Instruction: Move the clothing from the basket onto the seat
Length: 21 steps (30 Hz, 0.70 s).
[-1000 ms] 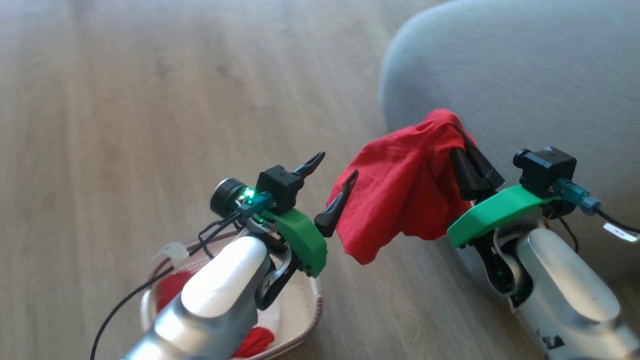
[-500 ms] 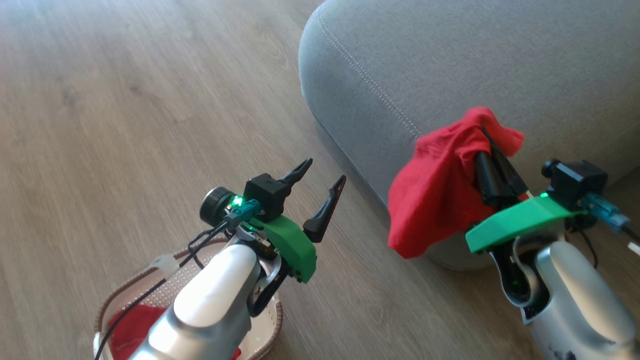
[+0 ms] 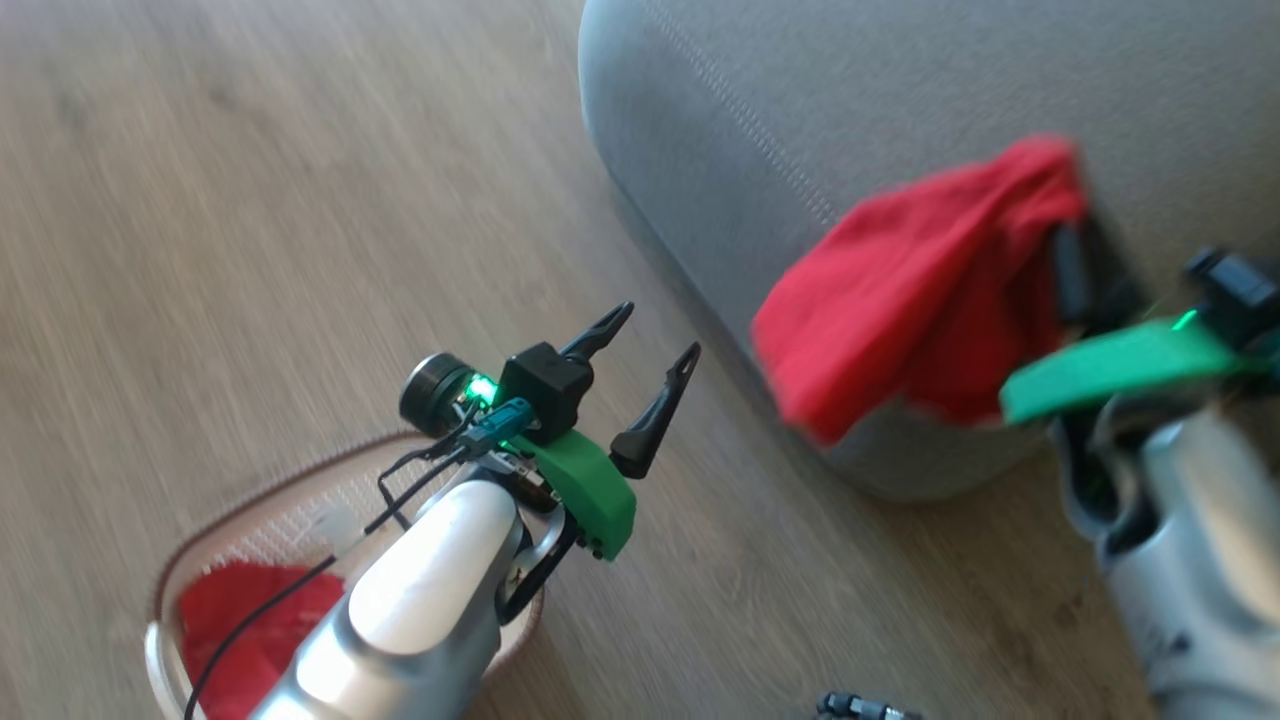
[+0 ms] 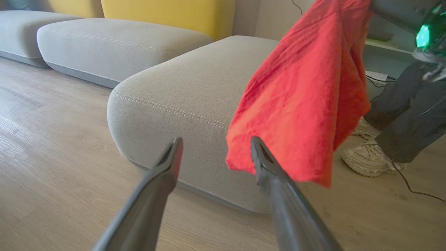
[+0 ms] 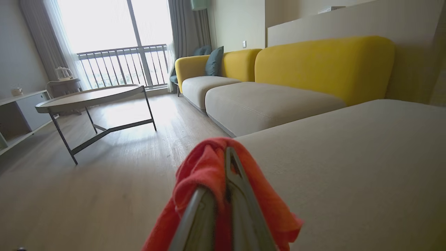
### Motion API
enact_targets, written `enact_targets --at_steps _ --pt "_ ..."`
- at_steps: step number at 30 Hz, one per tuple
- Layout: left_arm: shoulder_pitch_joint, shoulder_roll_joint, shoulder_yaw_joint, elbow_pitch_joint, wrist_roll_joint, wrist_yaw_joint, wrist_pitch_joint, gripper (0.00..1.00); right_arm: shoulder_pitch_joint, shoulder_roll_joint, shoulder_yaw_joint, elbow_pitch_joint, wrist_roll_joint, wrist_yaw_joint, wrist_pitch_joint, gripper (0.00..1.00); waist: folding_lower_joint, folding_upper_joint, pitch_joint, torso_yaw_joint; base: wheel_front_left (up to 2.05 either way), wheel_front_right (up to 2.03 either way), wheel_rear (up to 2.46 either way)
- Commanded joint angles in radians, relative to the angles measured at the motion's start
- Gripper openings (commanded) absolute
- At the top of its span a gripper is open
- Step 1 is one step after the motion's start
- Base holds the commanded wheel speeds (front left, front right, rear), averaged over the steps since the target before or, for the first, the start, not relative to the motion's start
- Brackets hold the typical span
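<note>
A bright red garment (image 3: 920,280) of the clothing hangs from my right gripper (image 3: 1068,262), which is shut on its top edge. It dangles over the rounded corner of the grey seat (image 3: 800,100). In the right wrist view the shut gripper (image 5: 228,150) pinches the red garment (image 5: 205,170) just above the seat (image 5: 348,157). My left gripper (image 3: 650,340) is open and holds nothing, above the floor beyond the basket (image 3: 230,490). More red clothing (image 3: 240,620) lies in the basket. In the left wrist view the open gripper (image 4: 216,141) points at the seat (image 4: 181,80) and the hanging garment (image 4: 306,97).
A person's shoe (image 4: 369,157) and trouser leg (image 4: 407,115) stand by the seat's far side, with cables on the floor. A yellow-backed sofa (image 5: 324,62) continues behind the seat. A round coffee table (image 5: 90,97) stands on the wooden floor (image 3: 250,200).
The head camera has shifted. My right gripper has carried the red garment farther over the seat's corner. The left gripper stays open but has moved a little.
</note>
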<state>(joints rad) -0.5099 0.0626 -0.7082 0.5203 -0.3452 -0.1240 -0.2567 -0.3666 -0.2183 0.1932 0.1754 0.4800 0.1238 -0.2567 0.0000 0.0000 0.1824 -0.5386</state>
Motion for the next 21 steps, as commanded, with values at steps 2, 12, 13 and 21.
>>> enact_targets --at_steps 2,12,13,21 --pt "-0.051 0.017 0.020 -0.040 0.016 -0.003 -0.005 1.00 -0.098 -0.008 -0.037 -0.030 -0.026 0.007 -0.005 0.00 0.0000 0.0000 0.078 0.035 0.00 0.00 0.00" --pt "-0.141 0.042 -0.059 -0.016 0.040 -0.006 -0.005 1.00 -0.380 -0.109 -0.180 0.066 -0.097 0.007 -0.005 0.00 0.0000 0.0000 0.274 0.129 0.00 0.00 0.00" --pt "-0.149 0.043 -0.065 -0.015 0.041 -0.006 -0.005 1.00 -0.405 -0.126 -0.192 0.079 -0.102 0.007 -0.005 0.00 0.0000 0.0000 0.290 0.138 0.00 0.00 0.00" --pt "-0.192 0.062 -0.092 -0.008 0.038 -0.006 -0.004 1.00 -0.568 -0.222 -0.308 0.195 -0.157 0.007 -0.005 0.00 0.0000 0.0000 0.375 0.188 0.00 0.00 0.00"
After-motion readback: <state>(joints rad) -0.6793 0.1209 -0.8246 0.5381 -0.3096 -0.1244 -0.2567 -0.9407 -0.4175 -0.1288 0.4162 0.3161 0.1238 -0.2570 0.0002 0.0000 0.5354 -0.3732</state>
